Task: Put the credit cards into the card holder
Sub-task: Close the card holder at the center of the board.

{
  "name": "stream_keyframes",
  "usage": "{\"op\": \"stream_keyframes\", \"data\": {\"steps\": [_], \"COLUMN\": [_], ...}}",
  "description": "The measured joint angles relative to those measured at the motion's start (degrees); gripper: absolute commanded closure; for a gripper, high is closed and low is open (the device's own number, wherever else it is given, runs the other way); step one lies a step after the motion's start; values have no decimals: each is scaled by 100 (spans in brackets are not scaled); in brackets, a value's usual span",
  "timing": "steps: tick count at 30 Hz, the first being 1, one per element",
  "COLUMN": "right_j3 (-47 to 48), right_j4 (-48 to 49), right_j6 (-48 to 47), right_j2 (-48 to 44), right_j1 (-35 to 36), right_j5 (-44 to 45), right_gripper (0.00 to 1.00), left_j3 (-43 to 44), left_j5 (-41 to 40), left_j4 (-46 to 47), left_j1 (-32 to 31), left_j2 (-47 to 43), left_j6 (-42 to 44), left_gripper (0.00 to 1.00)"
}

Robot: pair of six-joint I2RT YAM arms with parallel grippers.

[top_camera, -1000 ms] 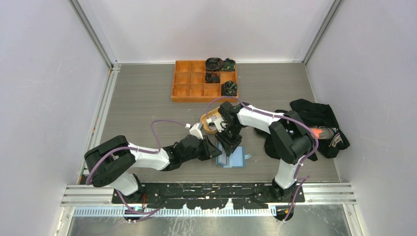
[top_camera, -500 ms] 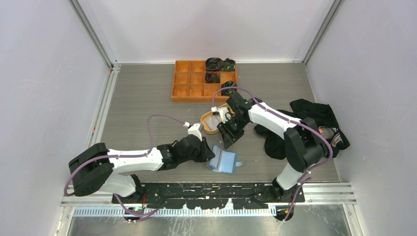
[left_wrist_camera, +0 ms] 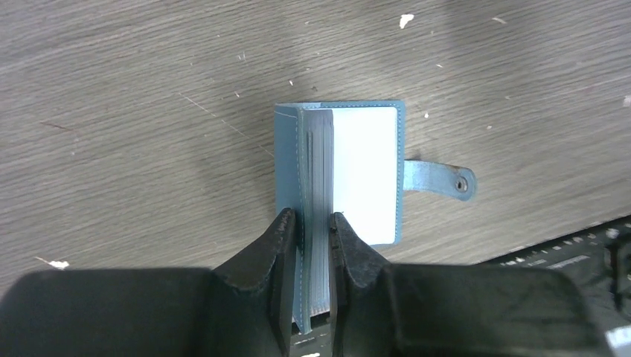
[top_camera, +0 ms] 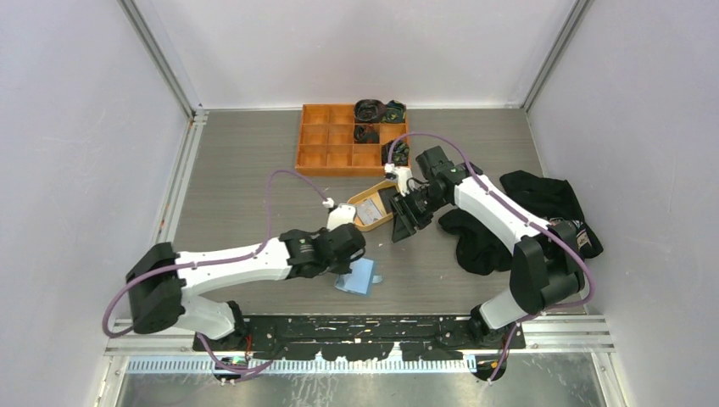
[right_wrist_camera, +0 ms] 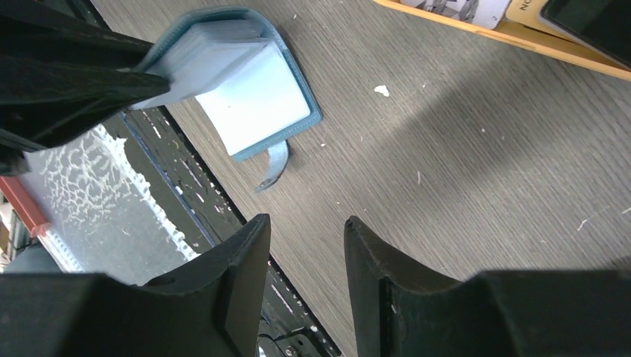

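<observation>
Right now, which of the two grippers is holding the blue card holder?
The left gripper: its jaws pinch one cover and the inner slots of the card holder. The right gripper hangs empty, jaws parted.

The right gripper (right_wrist_camera: 305,230) hangs over the grey wood-grain desk (right_wrist_camera: 461,149), its two black fingers apart with only bare desk between them. Up and to the left, the blue card holder (right_wrist_camera: 253,97) lies open showing a white face, its snap tab (right_wrist_camera: 274,165) curling toward the desk's edge. The left gripper (right_wrist_camera: 145,67) pinches the holder's raised stack of sleeves. At the top right, a tan dish (right_wrist_camera: 476,30) holds a black card (right_wrist_camera: 595,22) and a printed white card (right_wrist_camera: 461,7).
</observation>
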Motion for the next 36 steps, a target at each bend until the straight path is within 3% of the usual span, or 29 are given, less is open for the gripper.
{"op": "stream_keyframes", "data": {"steps": [4,13,17,22,27,32,36], "right_j3": [-7,-11,-13,-13,-17,-380,-1152], "right_j4": [0,4,2,-33,-90,70,337], "right_j6": [2,4,-2,-101,-337,-728,-1692], "right_j2": [-24,-74,-70,-37,-42,-566,-1606], "right_j1": [-160,-321,-337,-380,-404,-404,-376], "right_j5": [-105,-365,-461,-586,-726,-1047,-1655], "right_gripper": [52,52,52,53,53,51,51], "left_j3": [566,1333,1320,1060,-162,-1279,-1871], "left_j5": [-240,-306,-109,92,555,1161,1541], "left_j4": [-470,-702,-511,28,1161,2444,3176], "left_j1": [-175,-581,-603,-603,-496,-9,431], "left_j2": [743,1665,1731,1609,494,-531,-632], "left_j6": [72,116,81,83,92,33,-87], "left_gripper": [91,59,56,54,56,72,82]}}
